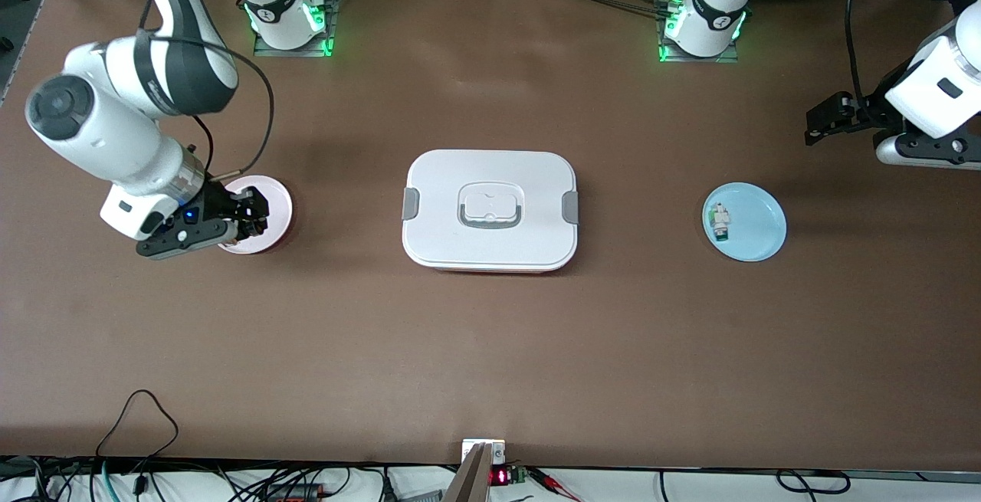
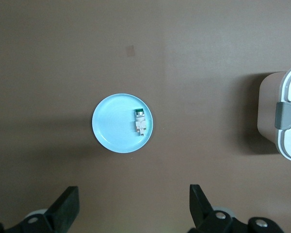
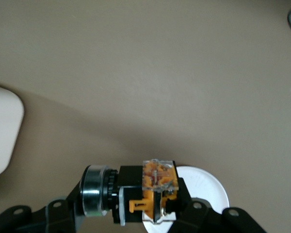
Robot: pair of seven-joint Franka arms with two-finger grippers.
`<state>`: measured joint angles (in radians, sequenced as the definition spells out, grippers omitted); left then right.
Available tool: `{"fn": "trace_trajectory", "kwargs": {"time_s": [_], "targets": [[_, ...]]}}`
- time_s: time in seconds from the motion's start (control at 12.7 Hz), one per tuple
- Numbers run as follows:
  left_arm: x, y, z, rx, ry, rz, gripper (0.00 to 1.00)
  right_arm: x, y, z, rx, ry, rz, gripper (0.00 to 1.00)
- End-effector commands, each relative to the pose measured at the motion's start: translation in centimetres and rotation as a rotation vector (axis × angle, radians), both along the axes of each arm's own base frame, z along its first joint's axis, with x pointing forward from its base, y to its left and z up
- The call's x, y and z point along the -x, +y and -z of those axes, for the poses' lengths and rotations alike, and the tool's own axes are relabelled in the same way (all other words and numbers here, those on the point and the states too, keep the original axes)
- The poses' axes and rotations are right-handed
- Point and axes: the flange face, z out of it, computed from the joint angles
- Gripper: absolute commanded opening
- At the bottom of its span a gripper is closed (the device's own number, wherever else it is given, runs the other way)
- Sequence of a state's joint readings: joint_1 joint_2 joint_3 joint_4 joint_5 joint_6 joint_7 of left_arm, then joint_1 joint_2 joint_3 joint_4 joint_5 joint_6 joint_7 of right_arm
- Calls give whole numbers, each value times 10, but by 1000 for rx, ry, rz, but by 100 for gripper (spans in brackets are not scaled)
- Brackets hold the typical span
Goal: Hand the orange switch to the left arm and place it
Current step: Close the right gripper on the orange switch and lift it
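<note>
Blue plate holds a white-and-green switch; right end effector grips the orange switch; left end effector gapes empty.

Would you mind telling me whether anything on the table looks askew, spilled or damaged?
Nothing stands out. The box sits closed, the white-and-green switch lies on the blue plate, and the right gripper holds the orange switch over the pink plate.

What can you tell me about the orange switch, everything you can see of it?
The orange switch is a small part with a black body, an orange band and clips, a clear block on top and a silvery ring at one end. It looks like plastic with a metal collar. It lies sideways, clamped between the fingers of the right gripper, which is shut on it, high over the pink plate at the right arm's end of the table. Nothing else touches it.
</note>
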<state>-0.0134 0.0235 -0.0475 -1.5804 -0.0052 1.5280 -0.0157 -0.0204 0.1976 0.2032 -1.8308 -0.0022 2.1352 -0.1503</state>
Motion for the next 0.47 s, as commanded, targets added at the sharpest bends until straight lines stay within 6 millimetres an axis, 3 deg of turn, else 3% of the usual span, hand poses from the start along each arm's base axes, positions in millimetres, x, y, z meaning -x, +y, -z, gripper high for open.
{"fn": "trace_trajectory", "kwargs": {"time_s": [0.0,0.16,0.39], "targets": [[0,1,-3,6,-1,21,100,-9,10,-32,-23,-61,-159,37],[0,1,-3,6,-1,21,100,-8,28,-41,-38,-81,-224,37],[0,2,-3,7,1,19,100,-6,59,-75,-114,-151,-367,37]]}}
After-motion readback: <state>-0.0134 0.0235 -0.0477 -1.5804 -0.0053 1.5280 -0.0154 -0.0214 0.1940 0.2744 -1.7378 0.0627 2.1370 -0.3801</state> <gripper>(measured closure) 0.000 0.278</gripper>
